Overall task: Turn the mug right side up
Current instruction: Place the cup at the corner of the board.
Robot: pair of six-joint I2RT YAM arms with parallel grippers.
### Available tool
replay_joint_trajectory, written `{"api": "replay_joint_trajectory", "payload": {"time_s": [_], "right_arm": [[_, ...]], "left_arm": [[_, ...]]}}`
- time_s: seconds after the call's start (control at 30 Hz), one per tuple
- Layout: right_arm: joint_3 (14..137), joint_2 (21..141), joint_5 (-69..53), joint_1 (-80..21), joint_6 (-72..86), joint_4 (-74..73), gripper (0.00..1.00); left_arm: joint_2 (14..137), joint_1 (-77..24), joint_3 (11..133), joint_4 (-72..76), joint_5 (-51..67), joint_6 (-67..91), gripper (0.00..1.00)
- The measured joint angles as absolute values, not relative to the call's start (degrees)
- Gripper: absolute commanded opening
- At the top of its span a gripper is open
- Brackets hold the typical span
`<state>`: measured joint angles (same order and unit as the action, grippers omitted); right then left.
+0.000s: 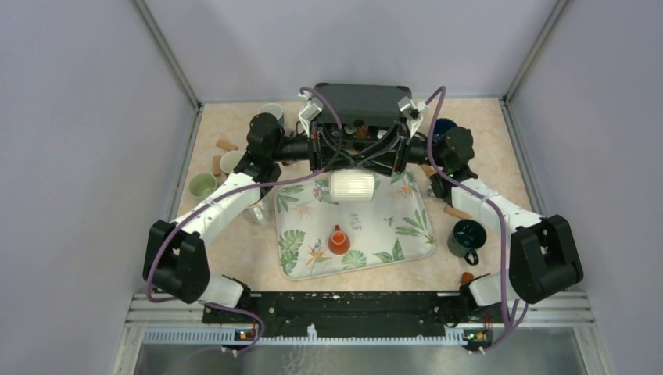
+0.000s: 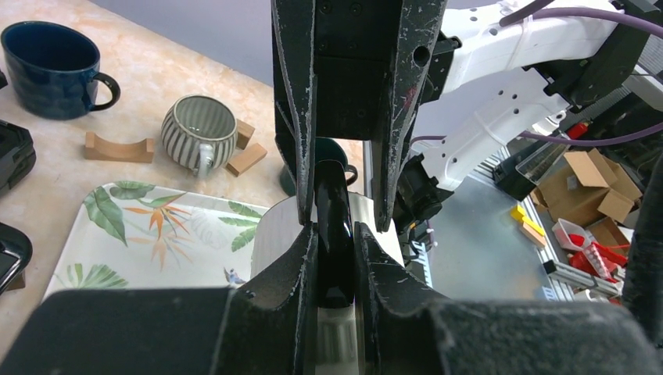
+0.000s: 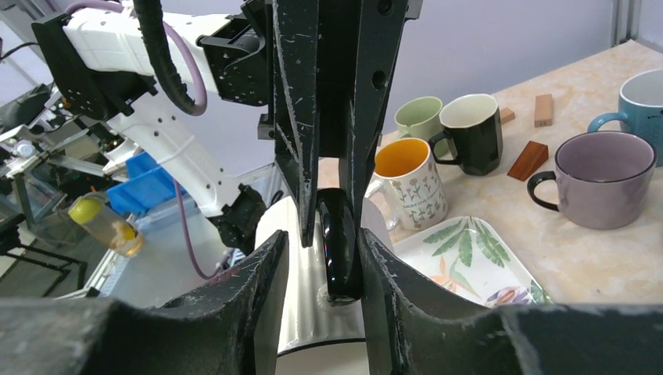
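A white ribbed mug (image 1: 352, 186) hangs on its side above the leaf-print tray (image 1: 291, 262); its body (image 2: 274, 234) (image 3: 305, 312) lies below both wrists. Its glossy black handle (image 2: 335, 226) (image 3: 338, 242) points up between the two grippers, which meet over it from opposite sides. My left gripper (image 2: 336, 258) is shut on the handle, with both fingers pressed against it. My right gripper (image 3: 322, 258) straddles the same handle with its jaws narrowed. One of its fingers (image 3: 383, 273) touches the handle, and a gap shows at the other finger (image 3: 266, 281).
A small orange-red cup (image 1: 338, 241) stands on the tray. A dark green mug (image 1: 467, 237) sits right of the tray, and pale mugs (image 1: 203, 185) and wooden blocks (image 1: 226, 144) sit at the left. More mugs (image 3: 596, 178) stand at the back. A black box (image 1: 361, 98) stands at the far edge.
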<state>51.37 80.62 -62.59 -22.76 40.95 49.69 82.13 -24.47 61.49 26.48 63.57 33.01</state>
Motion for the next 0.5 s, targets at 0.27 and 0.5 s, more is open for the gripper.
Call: {"api": "replay_joint_trajectory", "payload": {"time_s": [0.27,0.5], "right_arm": [[51.4,80.5,-63.1,-22.8,39.4,47.8,0.16],[51.5,80.0,-62.3,-22.8,35.4,40.3,0.00]], "left_arm": [[82.4,-24.4,61.1,28.6,64.9,35.3,0.00],[84.0,-24.1,60.3,30.4,65.7,36.2,0.00]]}}
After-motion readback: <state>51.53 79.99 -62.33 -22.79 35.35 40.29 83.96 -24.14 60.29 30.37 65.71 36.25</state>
